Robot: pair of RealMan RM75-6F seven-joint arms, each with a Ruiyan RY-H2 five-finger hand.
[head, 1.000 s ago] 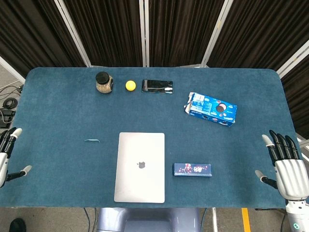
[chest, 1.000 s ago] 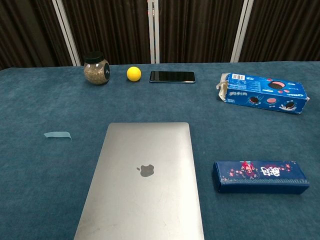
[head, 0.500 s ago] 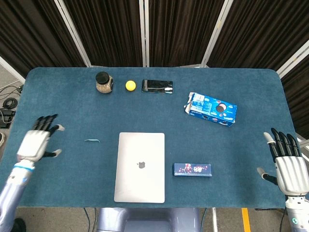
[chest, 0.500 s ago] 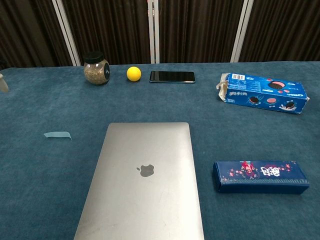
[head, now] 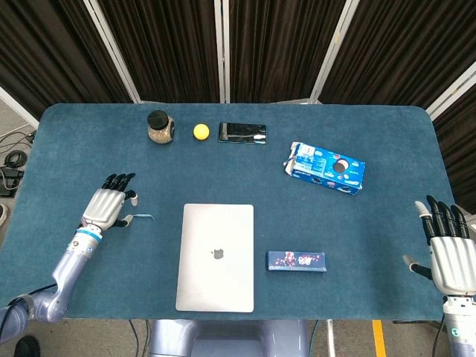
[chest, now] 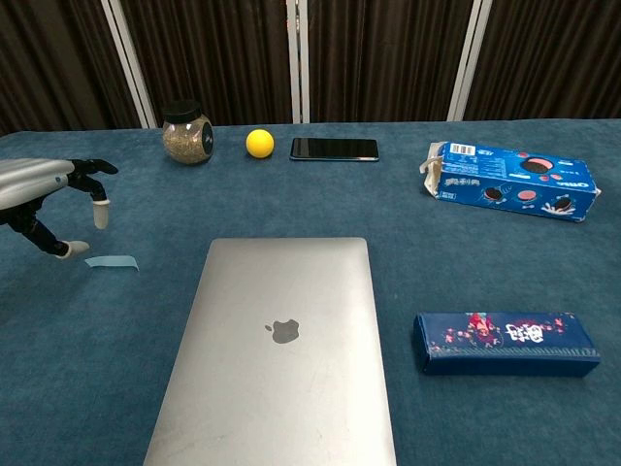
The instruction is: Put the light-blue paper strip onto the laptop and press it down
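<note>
The light-blue paper strip [chest: 112, 262] lies flat on the blue tabletop, left of the closed silver laptop [chest: 278, 345]; in the head view the strip [head: 143, 217] is partly covered by my hand. My left hand [head: 108, 206] hovers just left of and above the strip, palm down, fingers spread, holding nothing; the chest view shows the left hand [chest: 44, 195] at the left edge with its thumb tip close to the strip. My right hand [head: 448, 251] stays open at the table's right edge, far from the laptop [head: 216, 256].
A dark-blue box [head: 297, 261] lies right of the laptop. A cookie box [head: 325, 168] sits further back right. At the back stand a jar [head: 160, 126], a yellow ball [head: 201, 132] and a phone [head: 242, 133].
My left hand has swept in from the table's left edge toward the strip and now hovers beside it. My right hand has drifted slightly right and down.
</note>
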